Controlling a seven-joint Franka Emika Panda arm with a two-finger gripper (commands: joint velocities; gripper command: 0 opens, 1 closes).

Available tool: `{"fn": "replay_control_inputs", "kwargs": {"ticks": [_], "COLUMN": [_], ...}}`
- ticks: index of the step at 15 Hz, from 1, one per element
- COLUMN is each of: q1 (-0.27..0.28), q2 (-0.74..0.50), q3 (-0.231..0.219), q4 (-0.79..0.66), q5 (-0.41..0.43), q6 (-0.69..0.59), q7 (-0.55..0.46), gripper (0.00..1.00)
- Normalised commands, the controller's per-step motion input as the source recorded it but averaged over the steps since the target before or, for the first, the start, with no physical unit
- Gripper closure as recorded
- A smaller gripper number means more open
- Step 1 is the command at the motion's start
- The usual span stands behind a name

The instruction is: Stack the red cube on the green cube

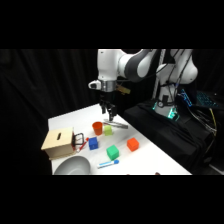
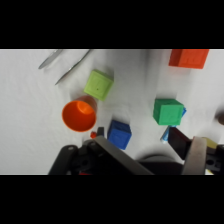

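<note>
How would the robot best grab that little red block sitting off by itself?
Probably from straight above, with the fingers closing on two opposite flat sides of the red cube. It sits flat on the white table with open space all round, apart from the green cube, so any pair of side faces looks reachable, and the top stays free.

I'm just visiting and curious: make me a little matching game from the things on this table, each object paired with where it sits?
Things:
1. red cube
2. green cube
3. orange cup
4. wooden box

Places (side view):
A. beside the yellow-green block
B. at the table's left edge
C. farthest right of the blocks
D. just behind the blue-tipped pen

Pairs: 1-C, 2-D, 3-A, 4-B
</note>
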Motion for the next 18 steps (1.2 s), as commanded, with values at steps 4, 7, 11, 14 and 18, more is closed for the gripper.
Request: {"fn": "replay_control_inputs", "kwargs": {"ticks": [4,7,11,14,18], "q1": [-0.001,0.034,0.078,0.103,0.112], "q2": [-0.02,-0.1,-0.13,-0.12,-0.09], "q3": [0.028,0.052,0.078,0.084,0.081], "q4": [-0.03,-0.15,-0.24,-0.28,-0.25], "q5": [-0.04,-0.045,-0.052,-0.087,-0.149], "q6": [0.05,0.13,0.22,0.28,0.27], "q7": [0.06,0.13,0.22,0.31,0.37], "gripper": [0.0,0.0,0.0,0.0,0.0]}}
